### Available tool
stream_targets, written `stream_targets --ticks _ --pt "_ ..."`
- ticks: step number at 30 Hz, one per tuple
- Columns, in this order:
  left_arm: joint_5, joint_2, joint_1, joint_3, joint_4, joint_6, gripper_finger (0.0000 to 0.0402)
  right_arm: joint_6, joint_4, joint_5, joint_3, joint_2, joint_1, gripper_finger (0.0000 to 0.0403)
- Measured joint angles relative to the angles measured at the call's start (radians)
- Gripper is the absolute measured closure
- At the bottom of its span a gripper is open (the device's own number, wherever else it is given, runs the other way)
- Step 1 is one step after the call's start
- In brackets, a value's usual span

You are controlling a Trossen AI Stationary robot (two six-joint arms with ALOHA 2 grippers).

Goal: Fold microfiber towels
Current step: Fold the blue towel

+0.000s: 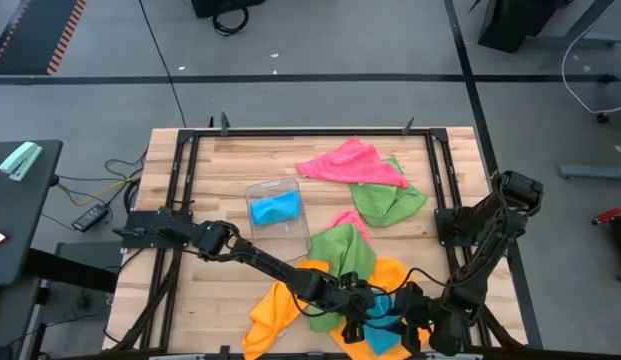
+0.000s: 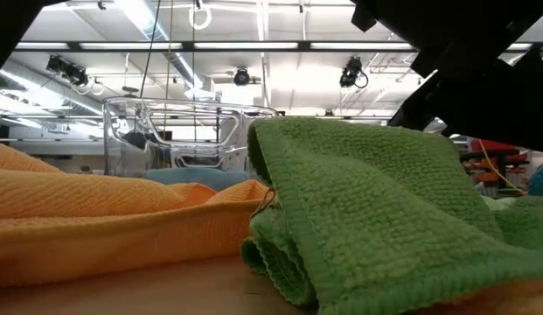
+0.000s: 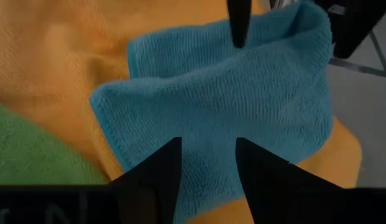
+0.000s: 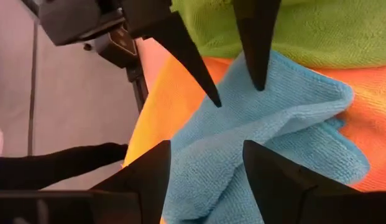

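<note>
A sky blue microfiber towel (image 3: 230, 106) lies doubled over on an orange towel (image 1: 280, 305) near the table's front edge. My left gripper (image 3: 208, 155) reaches in from the left and slants down over it, open. From the right wrist view its two tips (image 4: 238, 94) stand at the blue towel's far edge. My right gripper (image 4: 205, 162) comes from the right and hovers open above the same towel (image 4: 273, 143), with cloth showing in the gap. A green towel (image 2: 385, 219) lies on the orange one's far part. My left gripper points slanting down at the blue towel's edge (image 4: 242, 106) beside the orange towel. Its fingertips (image 4: 260, 81) end right at the cloth, both on the same side of a raised fold. I cannot tell whether they touch it.
A clear tray (image 1: 295, 190) holding another blue towel (image 1: 274, 208) stands mid-table. A pink towel (image 1: 348, 162) and a second green towel (image 1: 390, 202) lie at the far right. Black frame rails (image 1: 185, 180) run along the table's sides.
</note>
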Motion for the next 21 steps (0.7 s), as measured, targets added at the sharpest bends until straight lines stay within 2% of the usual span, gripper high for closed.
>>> stream_targets --ticks 8,13,16,21 --pt "0.0 0.0 0.0 0.0 0.002 -0.007 0.0253 0.071 0.003 -0.012 -0.041 0.0 -0.009 0.0206" --pt "0.0 0.0 -0.001 0.0 0.002 -0.027 0.0258 0.065 0.105 -0.017 -0.063 0.007 -0.009 0.0207" --pt "0.0 0.0 -0.001 0.0 0.002 -0.027 0.0256 0.086 0.11 -0.02 -0.064 0.04 -0.007 0.0207" --pt "0.001 0.0 -0.001 0.0 0.001 -0.027 0.0258 0.12 0.235 -0.023 -0.064 0.092 0.008 0.0207"
